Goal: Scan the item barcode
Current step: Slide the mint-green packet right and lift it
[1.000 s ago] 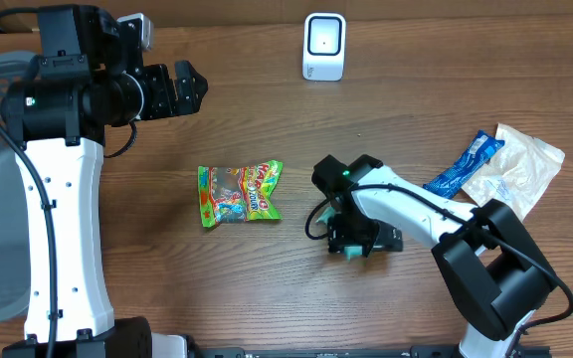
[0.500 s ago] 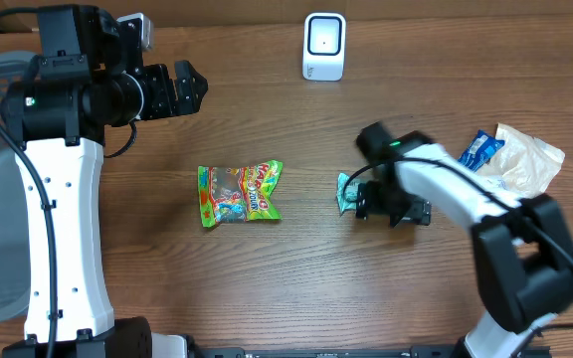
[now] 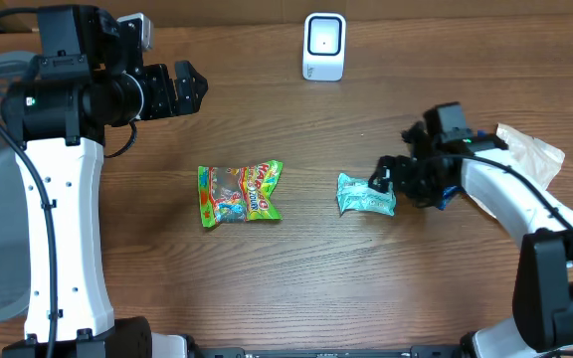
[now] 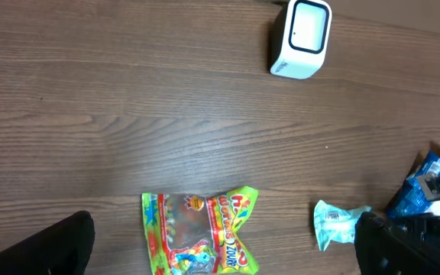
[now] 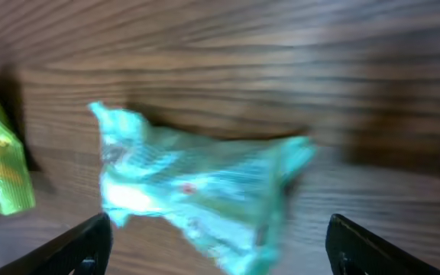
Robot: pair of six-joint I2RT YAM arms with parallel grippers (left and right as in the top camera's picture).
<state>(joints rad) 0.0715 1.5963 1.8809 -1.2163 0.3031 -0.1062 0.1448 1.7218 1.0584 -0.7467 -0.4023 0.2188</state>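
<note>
Just in front of the right gripper point(image 3: 391, 181), the teal packet point(image 3: 366, 195) has been set down on the table point(image 3: 296, 288), the jaws being spread and drawn back from it. The left gripper point(image 3: 182, 89) is held wide apart and empty. With the scanner point(image 3: 324, 45) well apart from the right gripper, the barcode is judged unscanned.

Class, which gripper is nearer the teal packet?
Right. The right gripper sits at one end of the teal packet; the left gripper hangs far away, beyond the candy bag.
</note>
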